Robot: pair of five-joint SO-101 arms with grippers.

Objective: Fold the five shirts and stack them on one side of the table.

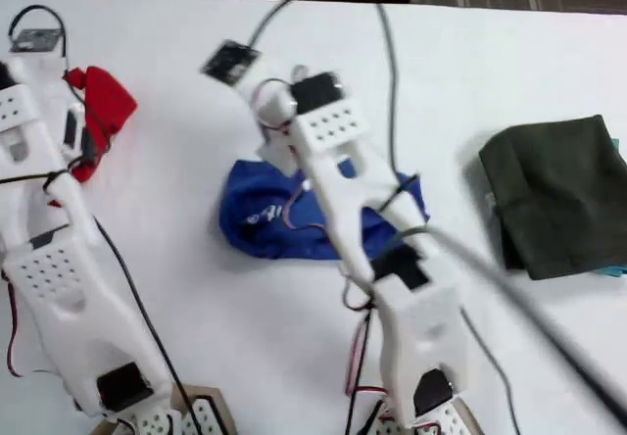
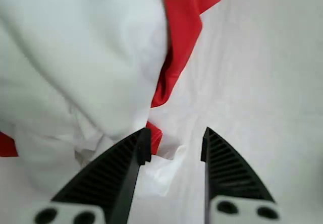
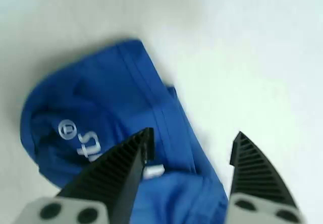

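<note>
The blue shirt [image 1: 265,219] lies crumpled in the middle of the surface [image 1: 196,337], bunched into a rounded lump with white print on one fold. From the right wrist view its stitched hem runs diagonally across the cloth and a small white tag sits at the seam. It is not folded. The right pincer [image 3: 193,134] hangs just above it, released, its two dark ribbed fingers [image 3: 121,168] spread wide; one is over the blue cloth, the other over bare surface beside the shirt's edge. The right arm [image 1: 362,219] stretches from the near edge across the shirt toward the far side.

At the far left lies a red shirt [image 1: 103,107], also rumpled, partly behind the left arm [image 1: 49,259]. In the left wrist view it sits tangled with a white shirt [image 2: 75,57], which is heaped over much of the red cloth; the white garment is hard to pick out against the pale surface from above. The left pincer [image 2: 176,133] is released too, its tips apart just over the edge of that white and red heap.

At the right side rests a dark green shirt [image 1: 558,195], folded into a neat block, with a sliver of teal cloth [image 1: 615,270] showing under its near corner, possibly another folded shirt.
</note>
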